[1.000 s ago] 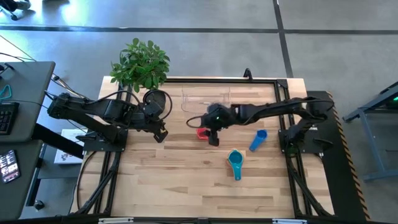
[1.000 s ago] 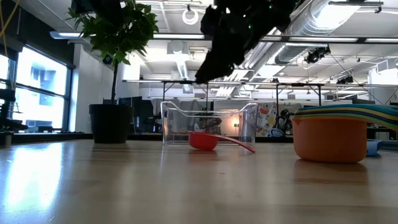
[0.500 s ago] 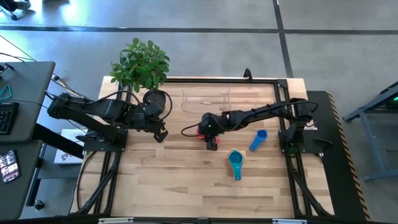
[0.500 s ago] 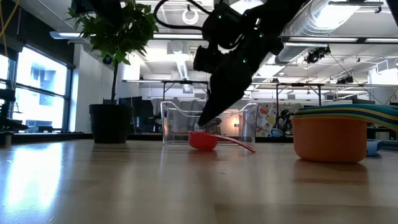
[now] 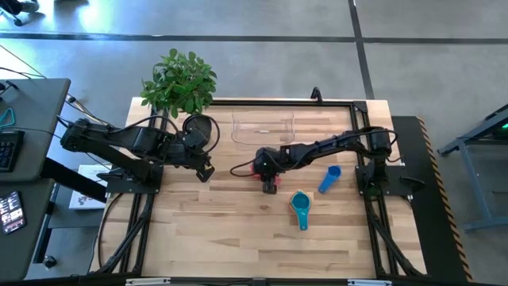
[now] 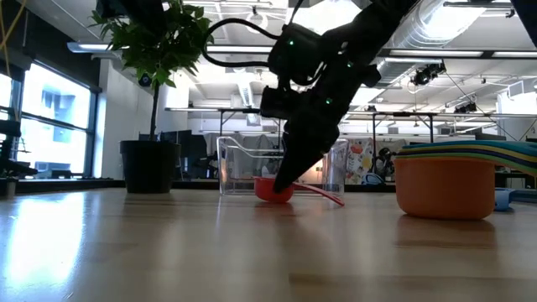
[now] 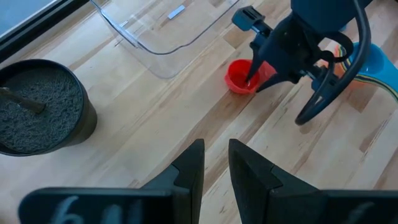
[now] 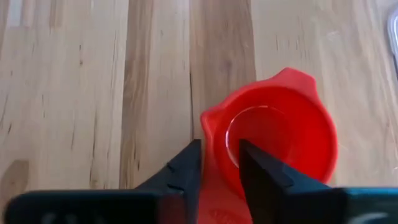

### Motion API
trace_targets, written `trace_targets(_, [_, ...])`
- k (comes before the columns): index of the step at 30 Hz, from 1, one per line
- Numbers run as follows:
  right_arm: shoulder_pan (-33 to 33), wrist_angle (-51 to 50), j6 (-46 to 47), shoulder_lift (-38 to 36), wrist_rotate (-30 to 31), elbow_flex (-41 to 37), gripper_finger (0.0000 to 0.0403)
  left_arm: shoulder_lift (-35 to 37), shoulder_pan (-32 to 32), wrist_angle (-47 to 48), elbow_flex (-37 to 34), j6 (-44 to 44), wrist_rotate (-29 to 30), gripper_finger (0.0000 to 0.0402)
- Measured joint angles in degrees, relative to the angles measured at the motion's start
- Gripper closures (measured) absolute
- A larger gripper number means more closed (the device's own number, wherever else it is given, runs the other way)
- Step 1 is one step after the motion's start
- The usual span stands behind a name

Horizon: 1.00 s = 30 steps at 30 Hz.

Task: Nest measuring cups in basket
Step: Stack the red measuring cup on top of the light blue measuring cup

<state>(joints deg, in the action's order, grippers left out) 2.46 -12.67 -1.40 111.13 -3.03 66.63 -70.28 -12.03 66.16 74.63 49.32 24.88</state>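
The worktop [image 5: 238, 230] is viewed from overhead, level from its edge, and closely from both wrists; the red cup [image 8: 273, 140] is shared.

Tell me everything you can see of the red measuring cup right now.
The red measuring cup is a small glossy plastic scoop with a round bowl and a long flat handle. It sits upright and empty on the wooden table, just in front of the clear basket. The right end effector straddles its rim, one finger inside the bowl, one outside.

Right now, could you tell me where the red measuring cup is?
In the high view, the red measuring cup sits mid-table, just in front of the clear basket, at the right gripper.
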Motion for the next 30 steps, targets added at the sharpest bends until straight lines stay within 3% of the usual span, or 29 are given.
trace_targets(5, [0.0,0.1,2.7,0.0,-0.4,0.0,0.0377,0.0,0.0,0.0,0.0,0.0,0.0,0.0339])
trace_targets(7, [0.0,0.3,3.7,-0.2,-0.5,0.1,0.0392,0.0,0.0,0.0,0.0,0.0,0.0,0.0339])
trace_targets(17, [-0.8,-0.7,14.3,-1.5,-0.8,0.1,0.0397,0.0,0.0,0.0,0.0,0.0,0.0,0.0339])
trace_targets(30, [-3.6,-3.8,24.0,-10.9,3.3,0.0,0.0402,0.0,0.0,0.0,0.0,0.0,-0.1,0.0339])
